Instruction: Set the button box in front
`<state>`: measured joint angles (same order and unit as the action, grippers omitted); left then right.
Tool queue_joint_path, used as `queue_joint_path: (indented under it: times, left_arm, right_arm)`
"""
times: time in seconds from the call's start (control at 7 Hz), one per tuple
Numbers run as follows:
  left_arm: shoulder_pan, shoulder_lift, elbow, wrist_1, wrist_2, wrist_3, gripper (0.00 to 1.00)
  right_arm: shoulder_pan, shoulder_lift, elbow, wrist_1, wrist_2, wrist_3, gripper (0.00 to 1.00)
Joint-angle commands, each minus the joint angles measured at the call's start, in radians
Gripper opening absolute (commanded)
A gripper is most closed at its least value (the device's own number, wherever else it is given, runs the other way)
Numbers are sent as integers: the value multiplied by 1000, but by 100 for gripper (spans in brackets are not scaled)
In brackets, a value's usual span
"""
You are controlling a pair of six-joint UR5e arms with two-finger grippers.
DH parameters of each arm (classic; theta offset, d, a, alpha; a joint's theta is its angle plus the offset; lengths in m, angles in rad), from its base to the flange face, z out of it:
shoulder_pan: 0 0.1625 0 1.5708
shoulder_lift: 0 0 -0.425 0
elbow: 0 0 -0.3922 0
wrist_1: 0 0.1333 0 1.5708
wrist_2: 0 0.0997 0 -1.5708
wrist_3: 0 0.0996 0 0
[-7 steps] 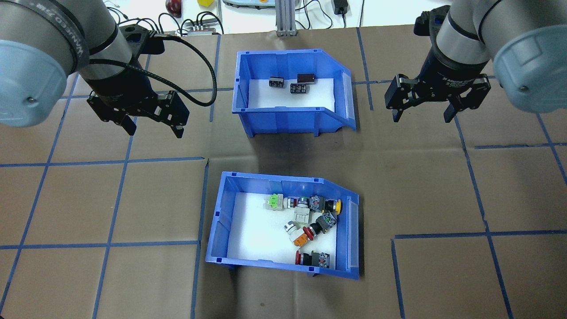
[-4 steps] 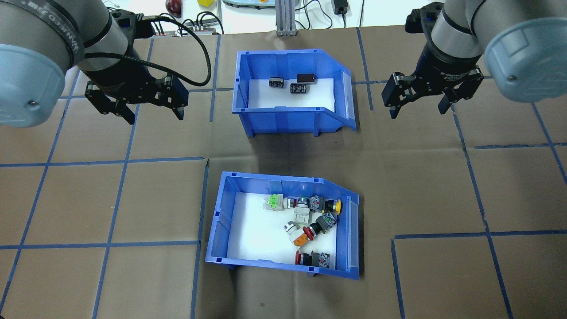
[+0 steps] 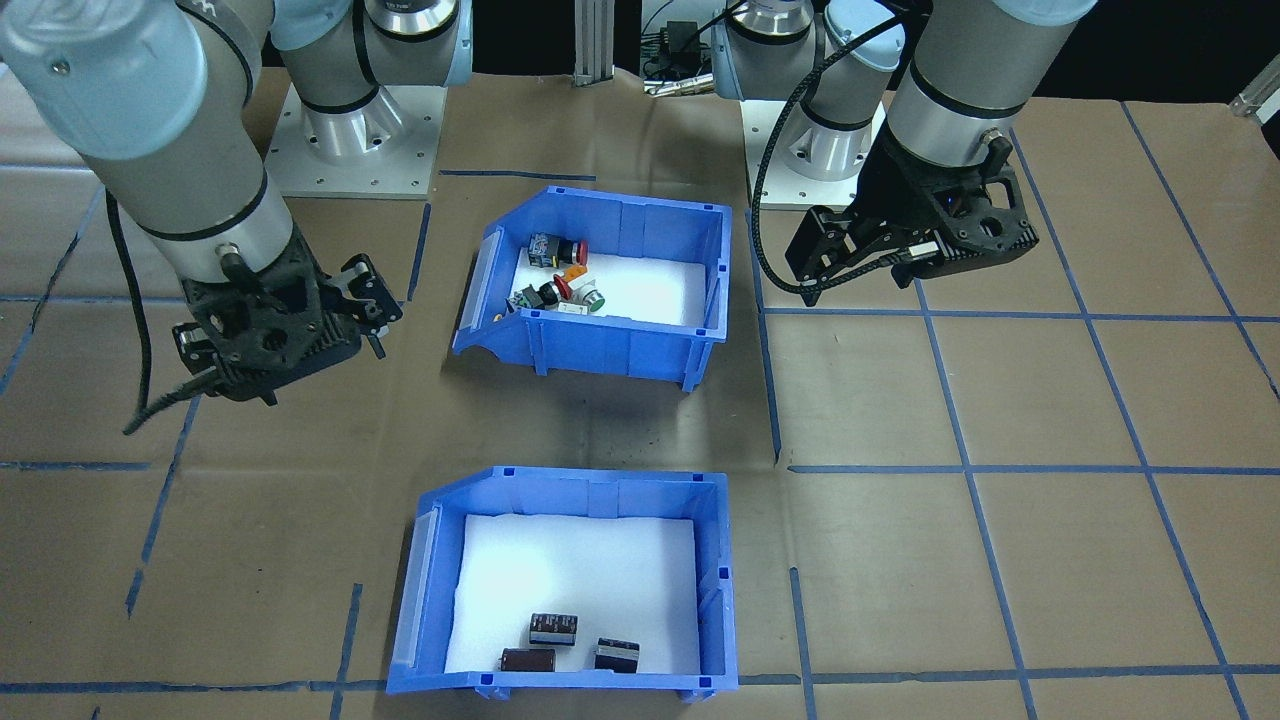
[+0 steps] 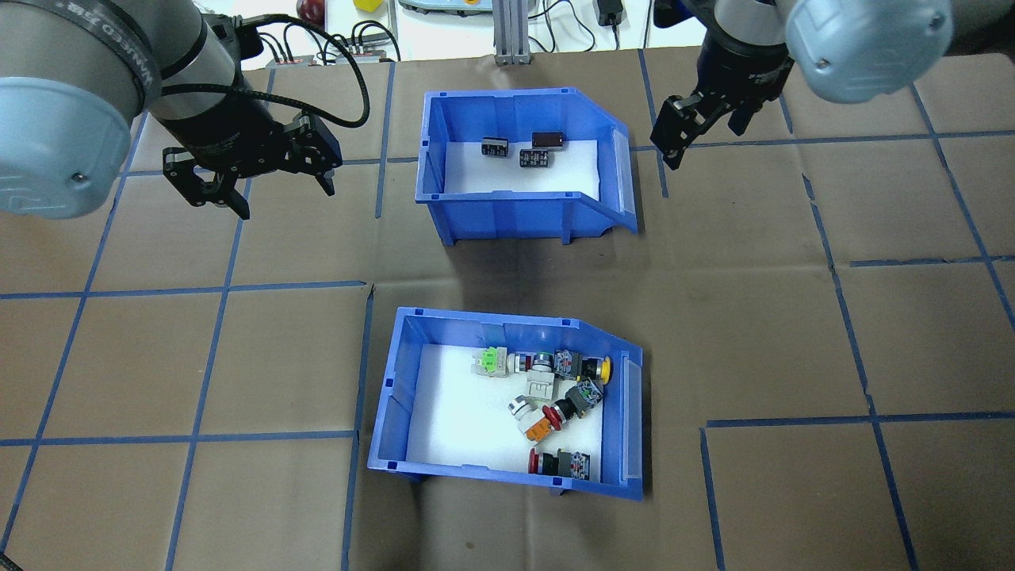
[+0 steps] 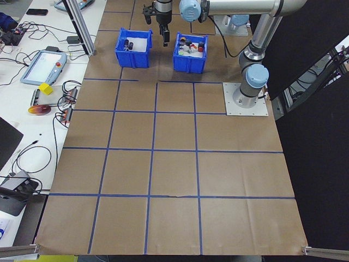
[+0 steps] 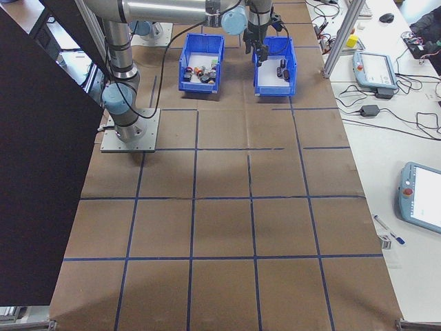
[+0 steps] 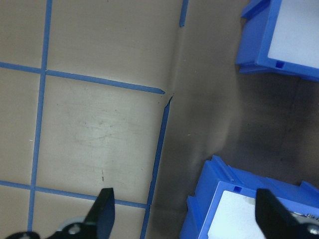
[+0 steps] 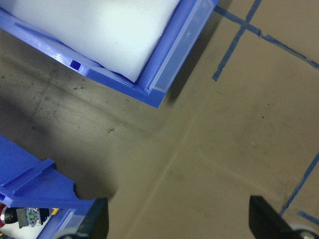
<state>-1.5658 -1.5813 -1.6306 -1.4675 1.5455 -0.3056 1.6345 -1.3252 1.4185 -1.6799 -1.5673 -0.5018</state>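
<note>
Button box [image 4: 507,404] sits on the brown paper table [image 4: 198,357], on our side of the second bin [image 4: 519,162], the two standing apart with a strip of bare paper between them. It holds push-button switches [image 4: 555,396] with red, yellow, green and orange heads, gathered toward its sloped open end. The second bin holds three small black blocks [image 4: 523,149] on white foam.

Our left gripper [image 4: 250,186] hangs above the table off the second bin's closed end, well clear of its wall, wrist upright and fingers pointing almost straight down. Its jaws stand wide apart and hold nothing; its wrist view shows the left fingertip over paper and the right one over the button box, with corners of both bins in sight.

Our right gripper [image 4: 702,127] hangs off the second bin's sloped open end, near its far corner, the arm reaching in from above. Its jaws are also spread wide and empty, the fingertips [image 8: 261,214] over paper beside that bin.
</note>
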Motion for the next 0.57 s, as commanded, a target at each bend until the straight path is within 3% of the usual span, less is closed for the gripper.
queue_joint_path:
  times: [0.0,0.43]
  left_arm:
    - [-12,19,-64,6,-4,-360,99]
    - [-115,127,-257,18,-13,-945,99]
  right_arm:
    - [109,145,-181,20,-2,-143,100]
    - [195,202,-217,14,12,-421,100]
